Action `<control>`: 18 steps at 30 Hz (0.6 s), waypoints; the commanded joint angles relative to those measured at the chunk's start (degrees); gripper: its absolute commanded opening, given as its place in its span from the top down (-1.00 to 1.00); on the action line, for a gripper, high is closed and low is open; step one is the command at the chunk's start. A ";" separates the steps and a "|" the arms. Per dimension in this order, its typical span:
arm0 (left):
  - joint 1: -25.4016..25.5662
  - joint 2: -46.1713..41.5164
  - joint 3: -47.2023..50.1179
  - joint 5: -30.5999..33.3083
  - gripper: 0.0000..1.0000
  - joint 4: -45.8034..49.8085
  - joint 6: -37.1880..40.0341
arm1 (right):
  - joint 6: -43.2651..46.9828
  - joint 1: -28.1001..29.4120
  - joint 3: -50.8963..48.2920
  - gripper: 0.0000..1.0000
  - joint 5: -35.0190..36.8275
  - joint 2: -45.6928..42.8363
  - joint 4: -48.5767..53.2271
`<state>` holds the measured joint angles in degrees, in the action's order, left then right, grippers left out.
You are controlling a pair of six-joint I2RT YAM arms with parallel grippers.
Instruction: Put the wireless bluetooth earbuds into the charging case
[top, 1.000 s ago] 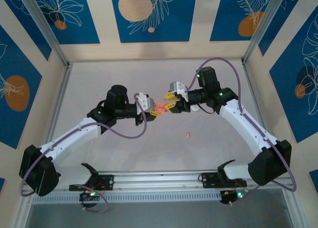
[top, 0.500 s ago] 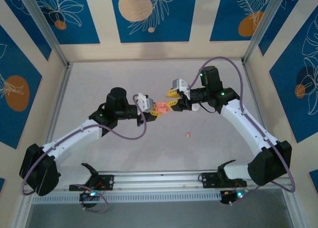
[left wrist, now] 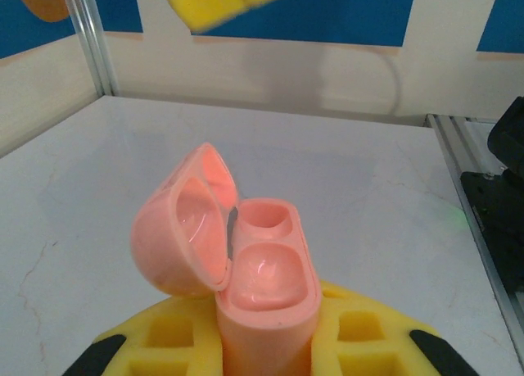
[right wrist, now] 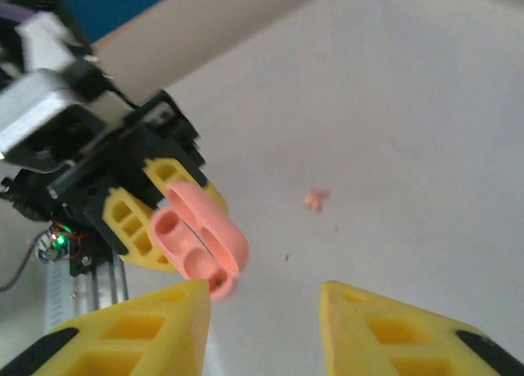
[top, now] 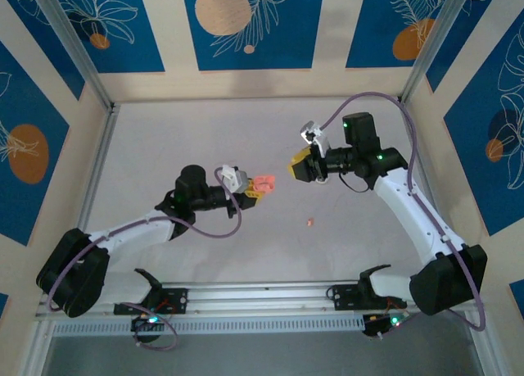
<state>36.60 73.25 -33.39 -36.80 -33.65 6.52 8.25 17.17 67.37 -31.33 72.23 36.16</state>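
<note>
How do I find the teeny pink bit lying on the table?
Look at the pale table, just right of middle. A tiny pink earbud lies there alone, on the bare surface. The other pink thing, the charging case, is much bigger, open, and held up in the left claw.

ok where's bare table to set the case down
The far half of the table, up to the back wall, is bare. So is the left side, between the left arm and the side rail. Crowded: the middle, where the left gripper holds the open case close to the right gripper, with an earbud lying just nearer.
</note>
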 commanded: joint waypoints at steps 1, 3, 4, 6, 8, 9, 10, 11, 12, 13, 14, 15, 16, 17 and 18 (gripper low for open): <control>-0.30 -0.57 1.52 1.24 0.63 -4.51 -1.26 | -15.55 -0.59 -0.76 0.26 10.11 3.01 13.56; -0.31 -0.61 2.16 1.63 0.63 -5.13 -1.43 | -20.63 -1.20 -2.52 0.27 13.66 4.83 16.87; -0.31 -0.58 2.32 1.64 0.63 -5.28 -1.51 | -22.09 -1.54 -3.57 0.28 14.33 5.56 17.83; -0.30 -0.47 2.58 1.71 0.63 -5.61 -1.86 | -25.19 -2.24 -5.98 0.30 16.38 7.37 18.92; -0.30 -0.21 2.80 1.56 0.63 -6.63 -2.45 | -27.10 -3.16 -7.65 0.30 16.74 9.31 18.79; -0.30 -0.20 2.96 1.47 0.63 -7.14 -2.73 | -27.81 -3.31 -8.31 0.30 16.51 10.23 18.03; -0.31 -0.13 2.98 1.39 0.63 -7.23 -2.83 | -28.13 -3.41 -8.63 0.30 16.04 11.19 17.19; -0.30 -0.04 2.93 1.38 0.63 -7.27 -2.84 | -28.39 -3.39 -8.92 0.30 15.59 12.24 16.24; -0.30 -0.04 2.95 1.37 0.63 -7.22 -2.77 | -28.56 -3.45 -8.93 0.30 15.51 13.55 15.37; -0.34 -0.04 2.91 1.37 0.63 -7.20 -2.75 | -28.48 -3.44 -8.78 0.30 15.60 14.72 14.81; -0.26 -0.04 2.89 1.38 0.63 -7.19 -2.75 | -28.24 -3.39 -8.39 0.30 15.59 16.14 14.28; -0.30 -0.04 2.81 1.32 0.63 -7.20 -2.75 | -27.68 -3.34 -7.87 0.30 15.75 17.46 13.75; -0.30 0.11 2.80 1.28 0.63 -7.13 -2.70 | -27.17 -3.36 -7.33 0.29 15.84 18.71 13.37; -0.30 0.13 2.73 1.37 0.63 -7.15 -2.74 | -26.32 -3.37 -6.56 0.28 15.67 20.02 12.95; -0.30 0.26 2.70 1.46 0.63 -7.18 -2.74 | -25.57 -3.20 -5.70 0.28 15.46 21.28 12.64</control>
<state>36.60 73.25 -30.89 -35.35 -38.22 4.43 -17.61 13.85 59.20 -15.31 91.02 49.93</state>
